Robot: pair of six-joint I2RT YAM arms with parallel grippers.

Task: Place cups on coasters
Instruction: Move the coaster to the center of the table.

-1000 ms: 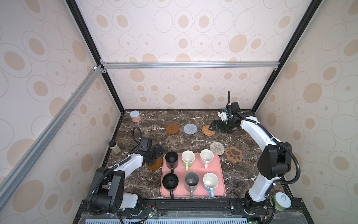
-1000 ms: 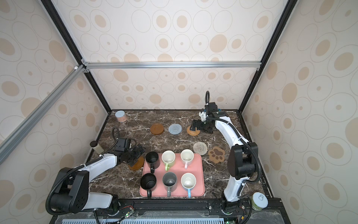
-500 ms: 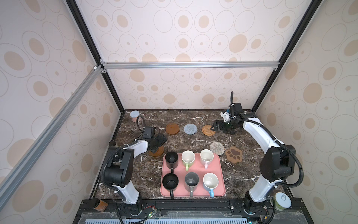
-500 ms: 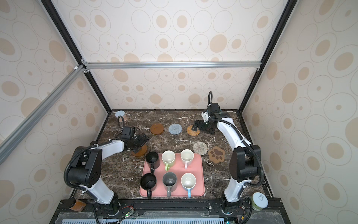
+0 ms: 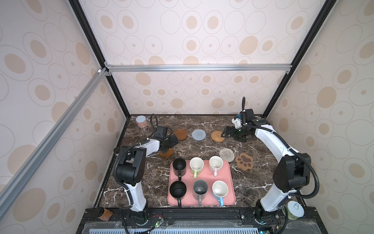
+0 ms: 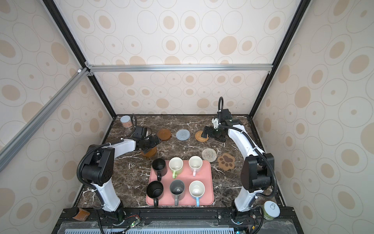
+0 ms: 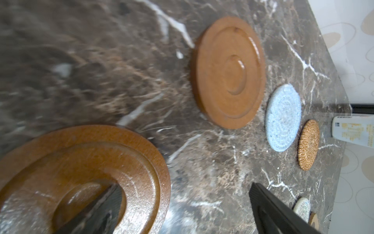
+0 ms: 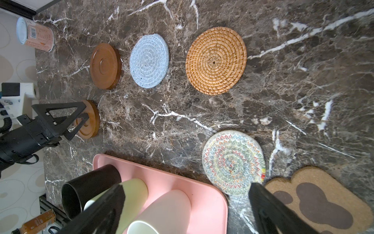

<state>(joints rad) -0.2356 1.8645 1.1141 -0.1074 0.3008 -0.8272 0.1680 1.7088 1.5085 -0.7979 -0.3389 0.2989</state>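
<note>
Black left end effector, jaws apart, over brown disc

One tray carries six mugs: two black mugs on its 9 o'clock side, one grey mug, one green mug, one pink mug and one blue mug. There are six coasters: two brown discs, one blue-grey round, one rattan round, one woven round and one paw. One can stands at the table's 11 o'clock, and one tub at 5 o'clock.
</note>
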